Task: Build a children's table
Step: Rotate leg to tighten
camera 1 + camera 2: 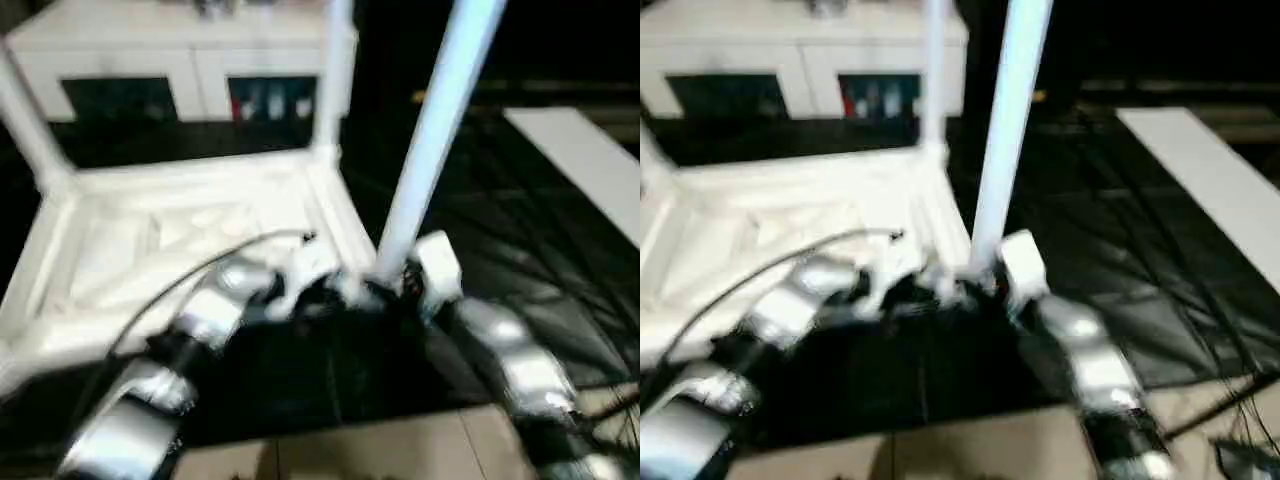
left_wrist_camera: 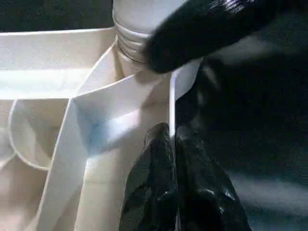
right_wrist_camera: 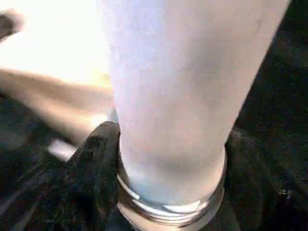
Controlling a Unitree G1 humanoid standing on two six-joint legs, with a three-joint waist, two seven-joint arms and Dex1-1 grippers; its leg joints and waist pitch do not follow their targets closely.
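step: seating third leg | tabletop [image 1: 190,235] upside down on table, sockets up, two legs standing at 11 and 12 o'clock | my right tool [image 3: 168,192] wraps the leg [image 1: 432,140] base at near corner, 5 o'clock, keeping it upright | my left tool [image 2: 172,159] shut on tabletop rim to steady it

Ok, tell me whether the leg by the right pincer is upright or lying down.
Upright, leaning slightly. The leg rises from the near corner of the tabletop, its threaded base between the right pincer's fingers.
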